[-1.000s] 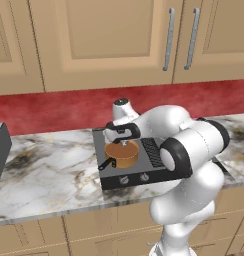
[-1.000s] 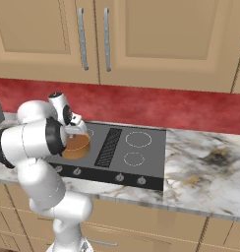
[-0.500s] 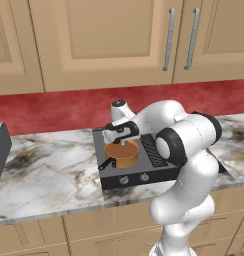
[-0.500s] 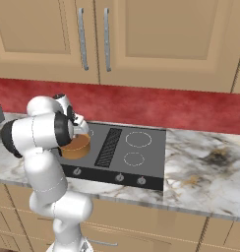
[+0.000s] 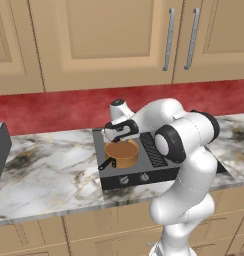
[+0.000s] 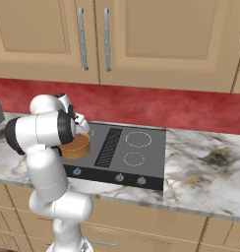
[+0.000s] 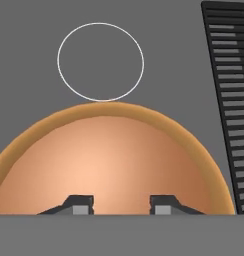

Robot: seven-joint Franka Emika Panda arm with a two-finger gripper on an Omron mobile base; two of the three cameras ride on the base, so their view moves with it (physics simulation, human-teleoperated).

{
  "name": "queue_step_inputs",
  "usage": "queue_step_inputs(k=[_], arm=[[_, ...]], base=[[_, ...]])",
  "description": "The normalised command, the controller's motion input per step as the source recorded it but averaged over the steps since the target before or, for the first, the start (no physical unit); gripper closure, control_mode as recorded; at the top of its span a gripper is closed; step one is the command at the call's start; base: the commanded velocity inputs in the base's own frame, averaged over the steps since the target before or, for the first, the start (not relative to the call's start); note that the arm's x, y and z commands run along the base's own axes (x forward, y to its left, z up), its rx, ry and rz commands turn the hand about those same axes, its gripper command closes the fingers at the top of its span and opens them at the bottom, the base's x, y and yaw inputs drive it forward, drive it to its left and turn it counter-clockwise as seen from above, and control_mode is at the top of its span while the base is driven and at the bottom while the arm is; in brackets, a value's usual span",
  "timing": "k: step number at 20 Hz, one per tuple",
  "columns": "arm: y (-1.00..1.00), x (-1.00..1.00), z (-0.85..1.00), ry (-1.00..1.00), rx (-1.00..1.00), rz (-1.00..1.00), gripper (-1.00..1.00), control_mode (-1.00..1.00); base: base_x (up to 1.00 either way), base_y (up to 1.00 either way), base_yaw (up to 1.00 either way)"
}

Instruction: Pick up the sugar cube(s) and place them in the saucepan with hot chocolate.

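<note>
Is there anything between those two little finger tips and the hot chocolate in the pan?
Nothing: in the hand view the gripper hangs directly over the saucepan, only smooth orange-brown liquid between.

A copper-orange saucepan (image 5: 122, 153) sits on the black cooktop (image 6: 141, 157), on grey-veined marble counter (image 5: 44, 175), against a red backsplash (image 6: 166, 106).

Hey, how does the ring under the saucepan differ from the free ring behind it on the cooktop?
In the hand view, the saucepan covers its ring entirely, while the free ring shows as a full white circle on bare grey cooktop. The saucepan is orange-brown and filled; the free ring is just a thin outline. The saucepan looks wider than the ring. Both sit left of the black vent grille.
</note>
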Motion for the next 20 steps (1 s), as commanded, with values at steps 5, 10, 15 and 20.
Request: queue_step_inputs(k=[5,10,15,20], arm=[[0.00,0.00,0.00,0.00,0.00,0.00,-1.00,-1.00],[0.00,-0.01,0.00,0.00,0.00,0.00,-1.00,-1.00],[0.00,-0.56,0.04,-0.03,0.00,-0.01,-1.00,-1.00],[0.00,-1.00,0.29,-0.19,0.00,-0.01,-1.00,-1.00]], base=[[0.00,0.00,0.00],[0.00,0.00,0.00],[0.00,0.00,0.00],[0.00,0.00,0.00]])
